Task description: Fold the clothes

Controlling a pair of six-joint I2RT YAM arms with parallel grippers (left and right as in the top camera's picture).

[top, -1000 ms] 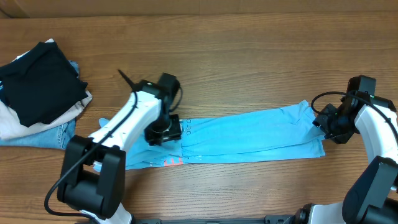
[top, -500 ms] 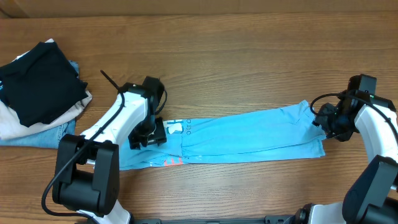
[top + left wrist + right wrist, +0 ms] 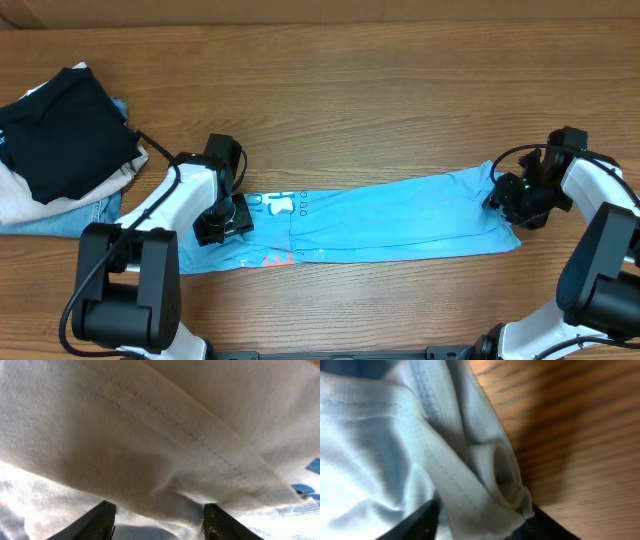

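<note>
Overhead: wooden table (image 3: pixel 400 110), blue T-shirt (image 3: pixel 400 215) stretched flat, garment pile (image 3: pixel 60 150) far left

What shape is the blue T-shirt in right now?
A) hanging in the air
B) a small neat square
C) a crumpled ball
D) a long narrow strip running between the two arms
D: the blue T-shirt lies as a long narrow band, with the left gripper at one end and the right gripper at the other.
</note>
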